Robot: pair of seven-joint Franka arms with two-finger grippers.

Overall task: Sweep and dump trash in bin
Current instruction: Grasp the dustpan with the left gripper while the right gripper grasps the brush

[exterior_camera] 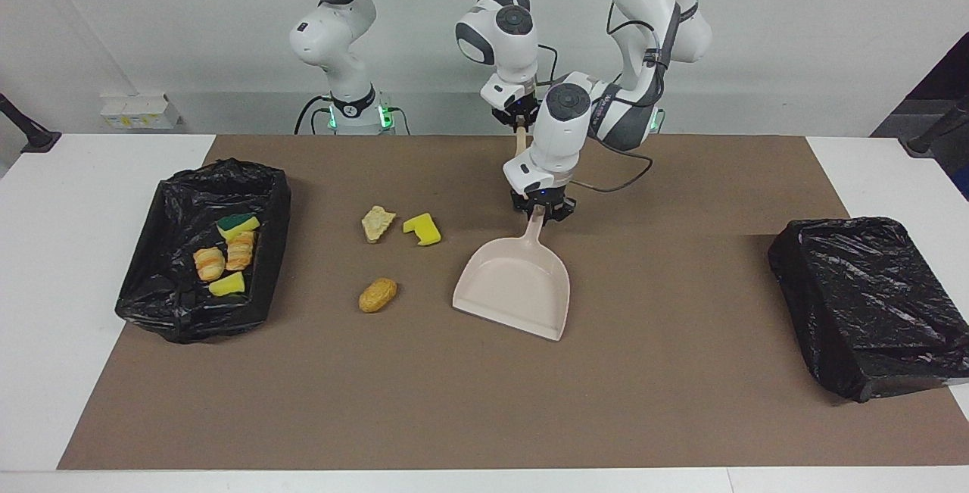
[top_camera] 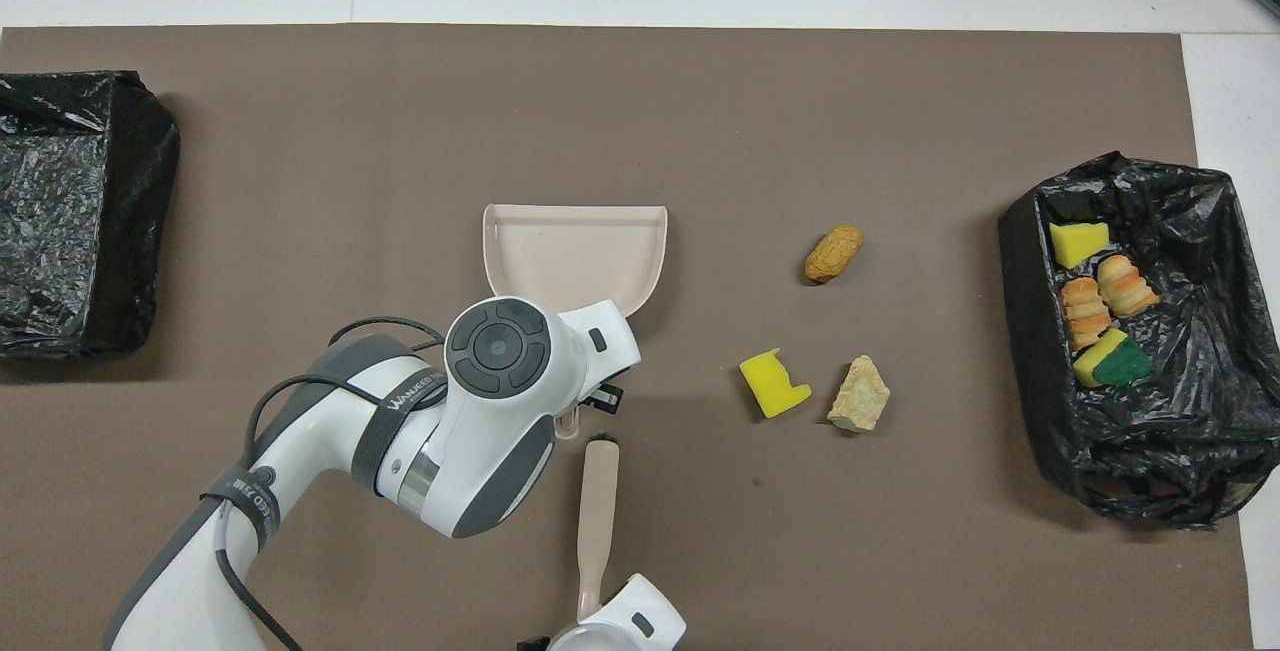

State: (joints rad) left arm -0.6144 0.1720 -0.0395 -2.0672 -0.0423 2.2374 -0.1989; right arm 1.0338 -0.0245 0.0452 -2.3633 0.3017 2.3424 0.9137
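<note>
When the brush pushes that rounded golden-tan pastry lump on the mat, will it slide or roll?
The rounded golden-tan pastry lump looks oval with no flat face, so it will probably roll or veer rather than slide straight. It seems small and light, so a gentle push should move it. It lies apart from the beige plastic dustpan, so it may wander.

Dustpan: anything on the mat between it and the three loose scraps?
Nothing visible. Bare mat lies between the dustpan, held at its handle by the left pincer, and the yellow sponge piece, the tan crumb and the peanut-shaped bit.
</note>
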